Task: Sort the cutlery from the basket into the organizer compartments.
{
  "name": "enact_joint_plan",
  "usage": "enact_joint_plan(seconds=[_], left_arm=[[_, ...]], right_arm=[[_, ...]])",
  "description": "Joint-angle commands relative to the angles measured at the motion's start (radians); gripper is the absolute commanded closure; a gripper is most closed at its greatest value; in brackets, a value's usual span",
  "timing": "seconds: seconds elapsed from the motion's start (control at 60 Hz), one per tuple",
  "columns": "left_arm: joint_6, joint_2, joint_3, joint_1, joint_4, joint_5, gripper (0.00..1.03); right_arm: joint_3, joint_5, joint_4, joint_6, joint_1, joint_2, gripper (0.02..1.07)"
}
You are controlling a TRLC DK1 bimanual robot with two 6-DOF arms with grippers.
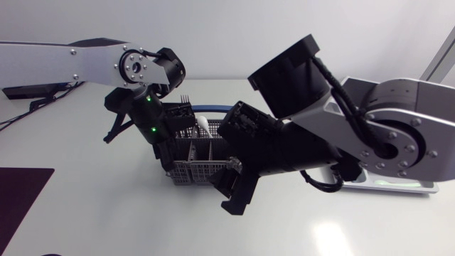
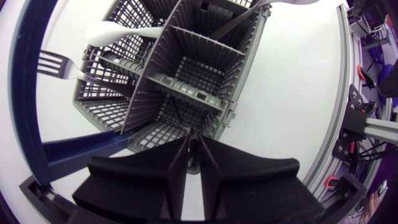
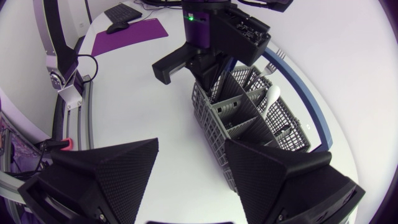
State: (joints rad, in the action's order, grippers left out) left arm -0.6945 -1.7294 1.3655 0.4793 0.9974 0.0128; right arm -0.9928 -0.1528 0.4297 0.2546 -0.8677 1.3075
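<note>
Your cutlery leans in the grey basket [image 1: 193, 169] mid-surface: a metal fork [image 2: 57, 65], stiff, thin and likely slick, and a white spoon [image 2: 115, 32], probably light. Take each by the neck below its head. The left end effector [image 2: 194, 142] is pinched on the basket's end wall, while the right end effector [image 3: 191, 148] hangs spread wide. The pale surface [image 2: 292, 93] looks smooth, so the basket may slide

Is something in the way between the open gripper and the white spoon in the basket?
Nothing visible is. The right gripper hangs open at the near end of the basket, and the white spoon pokes up above the rim ahead of it. The left gripper sits at the far end, not in between.
</note>
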Motion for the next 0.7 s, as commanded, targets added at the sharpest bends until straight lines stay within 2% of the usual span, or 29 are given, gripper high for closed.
enact_joint_plan(seconds=[0.0, 0.5, 0.683], left_arm=[[0.009, -0.039, -0.005, 0.01, 0.029, -0.013, 1.0], [0.012, -0.039, 0.063, 0.005, 0.061, -0.013, 1.0], [0.024, -0.075, 0.162, -0.013, 0.135, 0.021, 1.0]], right_arm=[[0.031, -0.001, 0.009, -0.012, 0.006, -0.014, 0.3], [0.04, -0.001, 0.014, -0.012, 0.007, -0.031, 0.3], [0.048, -0.001, 0.017, -0.012, 0.007, -0.042, 0.3]])
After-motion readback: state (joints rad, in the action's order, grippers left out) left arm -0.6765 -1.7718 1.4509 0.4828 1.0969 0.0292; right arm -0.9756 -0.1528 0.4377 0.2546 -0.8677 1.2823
